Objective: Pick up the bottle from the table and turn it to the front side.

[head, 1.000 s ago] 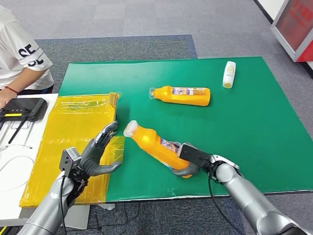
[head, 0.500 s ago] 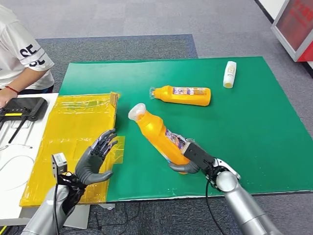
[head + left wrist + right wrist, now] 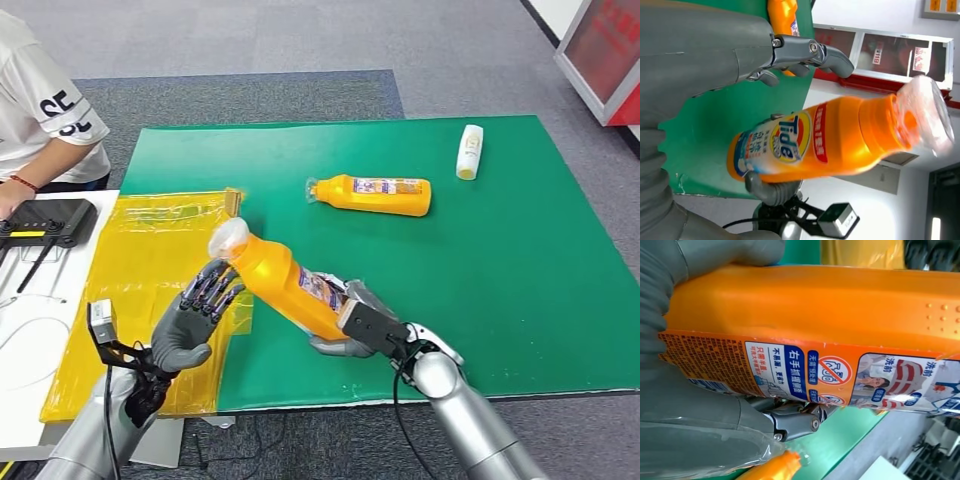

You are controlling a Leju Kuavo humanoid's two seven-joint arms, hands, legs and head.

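Nearest the robot, the right hand (image 3: 355, 330) grips the base end of an orange bottle (image 3: 283, 282) and holds it lifted off the green table (image 3: 528, 260), tilted with its clear cap (image 3: 226, 237) raised toward the left. The left hand (image 3: 192, 320) is spread wide and holds nothing; it sits just beside the cap end, palm turned toward the bottle, over a yellow sheet (image 3: 143, 260) that covers the near left part of the table.

Progress: the pick-up is judged done, since the bottle is off the table. The turning is judged under way but unfinished. In the left wrist view the bottle (image 3: 821, 145) shows its main brand label, a round emblem on a blue and white field. In the right wrist view the side facing the right hand's camera (image 3: 810, 330) carries small print, a prohibition symbol and small pictures, taken to be the back label. What remains is likely to bring the brand side to the front and set the bottle down.

Appearance: a slim orange plastic body, narrowing to a neck under a translucent cap, with printed labels on two faces and a row of small raised dots near one edge.

Farther out, a second orange bottle (image 3: 370, 195) lies on its side mid-table. A small white bottle (image 3: 469, 152) lies near the far right edge. A person (image 3: 38, 120) sits at the far left.
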